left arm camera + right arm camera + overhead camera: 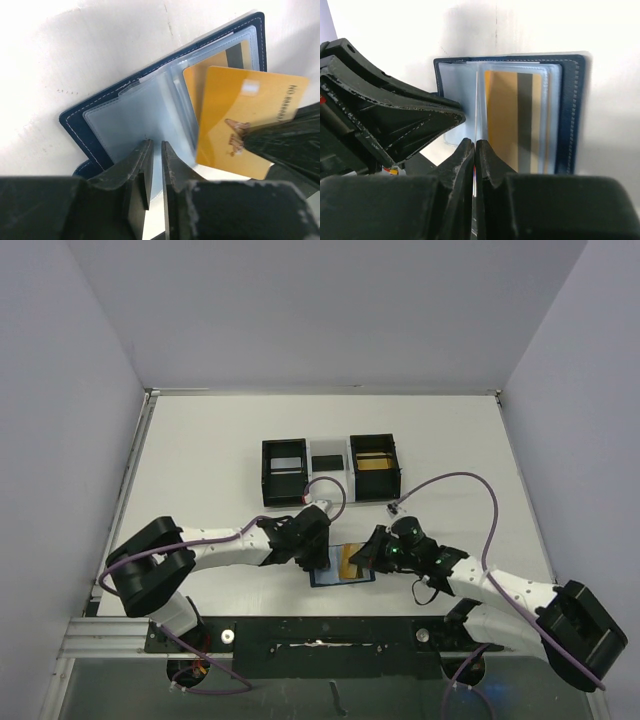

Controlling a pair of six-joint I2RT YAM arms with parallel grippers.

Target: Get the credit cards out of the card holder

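As right gripper point(474, 146) pinches card point(245, 120), holder point(571, 115) beneath

Gold card point(240, 116) corner hidden behind right fingers point(286, 139).

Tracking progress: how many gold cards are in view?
2 certain. One gold card is pinched in the right gripper at the open navy-blue wallet; a second gold card sits in its clear sleeve. A gold shape in the right black box may be a third.
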